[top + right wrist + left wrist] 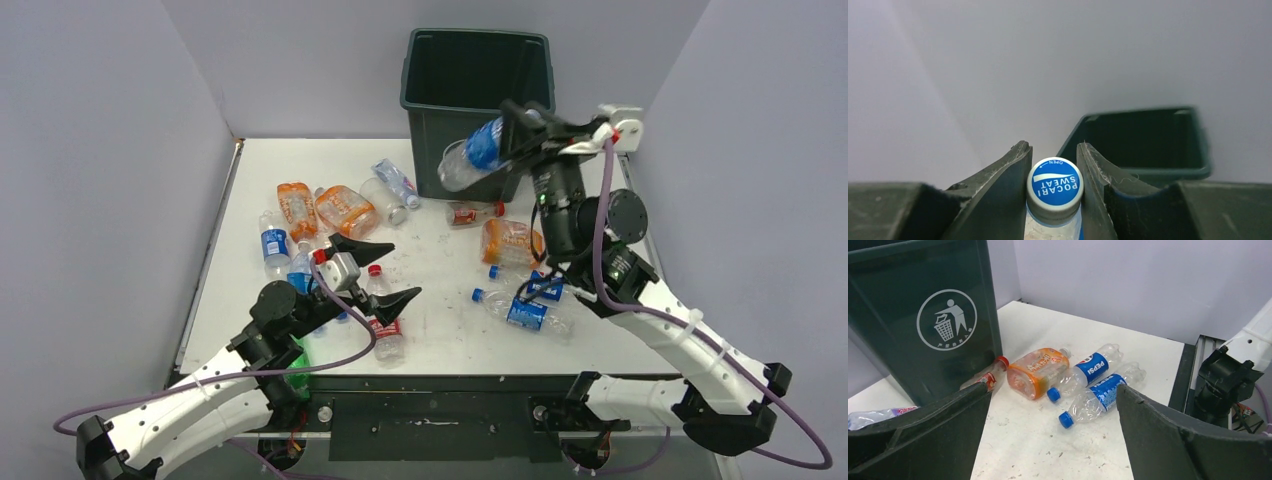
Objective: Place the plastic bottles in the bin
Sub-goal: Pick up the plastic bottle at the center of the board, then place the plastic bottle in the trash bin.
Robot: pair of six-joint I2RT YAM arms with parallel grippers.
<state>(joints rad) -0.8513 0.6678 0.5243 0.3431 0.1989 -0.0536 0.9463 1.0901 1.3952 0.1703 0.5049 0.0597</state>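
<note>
Partly, held bottle [472, 152] blocks bin [425, 128] front.

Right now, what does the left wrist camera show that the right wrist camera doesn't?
Only the left wrist view: the bin's front with its white logo, and on the table an orange bottle, two Pepsi bottles and a red-capped bottle beside the bin's corner. Only the right wrist view: a blue Pocari Sweat cap pinched between the right jaws, and the bin's open top. Both: the dark green bin and the pale wall behind.
</note>
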